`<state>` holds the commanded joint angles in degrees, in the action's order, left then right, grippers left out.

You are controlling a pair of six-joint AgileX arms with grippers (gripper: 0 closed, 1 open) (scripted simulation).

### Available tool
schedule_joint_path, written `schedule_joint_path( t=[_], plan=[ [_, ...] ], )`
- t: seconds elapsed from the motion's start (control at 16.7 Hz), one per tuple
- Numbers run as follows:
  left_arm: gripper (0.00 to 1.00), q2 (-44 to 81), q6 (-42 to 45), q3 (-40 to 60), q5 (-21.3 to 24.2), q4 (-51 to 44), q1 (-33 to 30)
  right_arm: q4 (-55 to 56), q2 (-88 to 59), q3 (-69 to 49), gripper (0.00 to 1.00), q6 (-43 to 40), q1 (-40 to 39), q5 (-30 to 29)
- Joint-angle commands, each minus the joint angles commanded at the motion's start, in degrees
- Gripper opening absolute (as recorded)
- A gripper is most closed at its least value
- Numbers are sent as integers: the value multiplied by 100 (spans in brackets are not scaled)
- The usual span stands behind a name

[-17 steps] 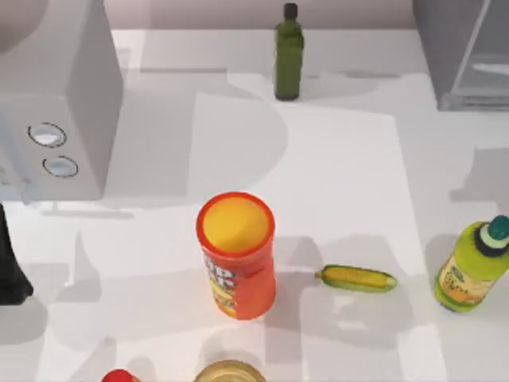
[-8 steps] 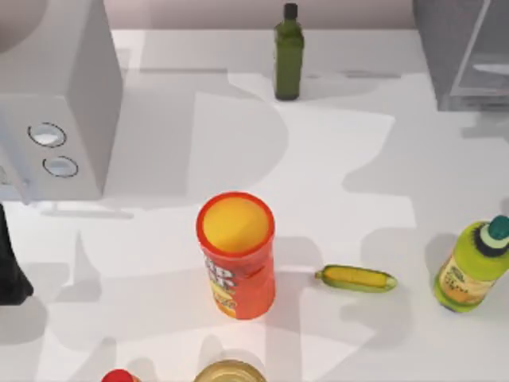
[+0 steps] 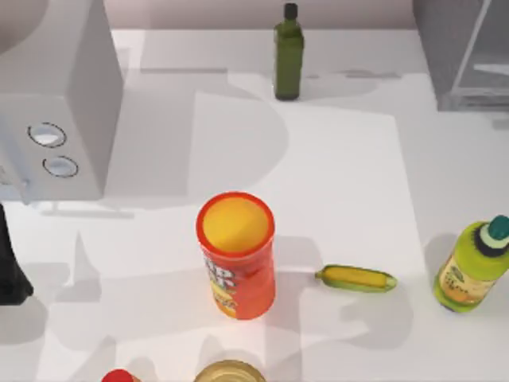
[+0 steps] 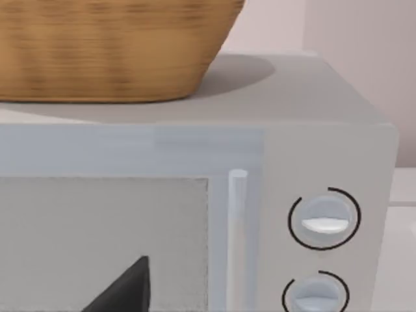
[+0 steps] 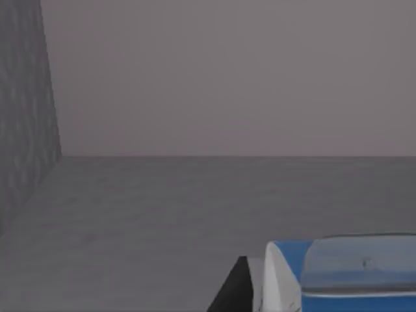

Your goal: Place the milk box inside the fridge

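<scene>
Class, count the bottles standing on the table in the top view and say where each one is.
2: a dark green bottle at the table's far edge, centre, and a yellow-green bottle at the right edge. Others may be hidden outside the frame.

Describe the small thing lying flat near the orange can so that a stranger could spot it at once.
Start at the tall orange can standing near the middle of the white table. On the top view's right of it lies a corn cob, yellow with green husk ends. It lies flat, while the can and the yellow-green bottle further right stand upright.
</scene>
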<state>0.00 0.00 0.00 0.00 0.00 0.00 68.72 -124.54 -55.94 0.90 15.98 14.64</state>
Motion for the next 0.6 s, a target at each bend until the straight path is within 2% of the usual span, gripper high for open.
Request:
schedule_joint_path(
  t=[0.3, 0.6],
  plan=[
    [100, 0, 0, 0, 0, 0, 0, -95, -71, -60, 0, 13, -35, -19],
    [100, 0, 0, 0, 0, 0, 0, -825, -669, -1248, 0, -4, -128, -151]
  ],
)
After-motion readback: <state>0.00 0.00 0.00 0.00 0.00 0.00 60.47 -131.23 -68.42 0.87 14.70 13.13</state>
